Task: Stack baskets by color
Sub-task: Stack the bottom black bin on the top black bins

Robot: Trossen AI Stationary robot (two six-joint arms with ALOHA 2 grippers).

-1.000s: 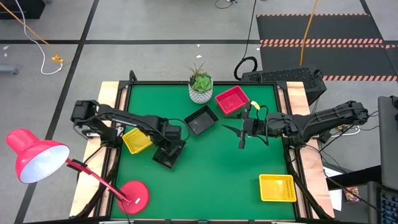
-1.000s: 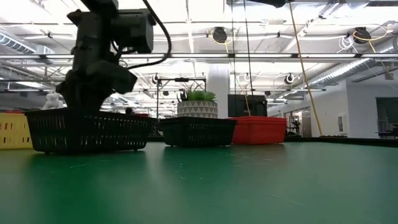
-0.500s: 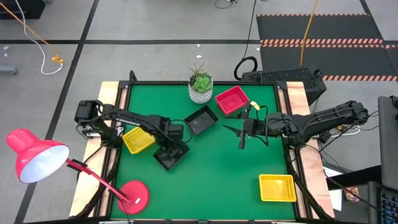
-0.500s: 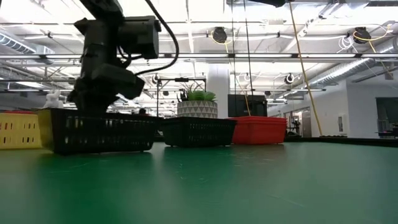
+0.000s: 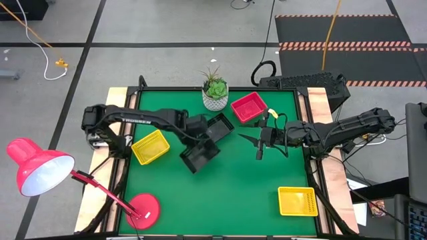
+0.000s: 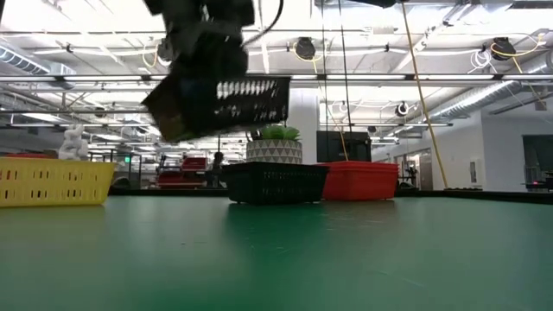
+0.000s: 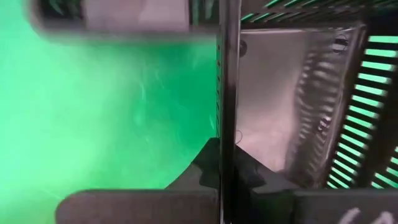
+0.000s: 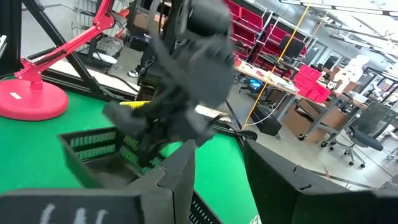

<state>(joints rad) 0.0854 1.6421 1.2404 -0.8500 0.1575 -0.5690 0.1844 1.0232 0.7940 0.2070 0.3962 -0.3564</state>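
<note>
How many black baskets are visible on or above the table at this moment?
2. One black basket is held tilted in the air by the left gripper, near the table's middle. The other black basket sits on the mat just in front of the plant pot. More could be nested inside these.

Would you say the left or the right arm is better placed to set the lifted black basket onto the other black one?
Left: the left gripper already grips the lifted black basket beside the other black basket.

You have one basket [image 5: 200,154] raised above the table [image 5: 227,193], beside another [image 5: 217,128]; a third [image 5: 297,201] sits well apart.
</note>
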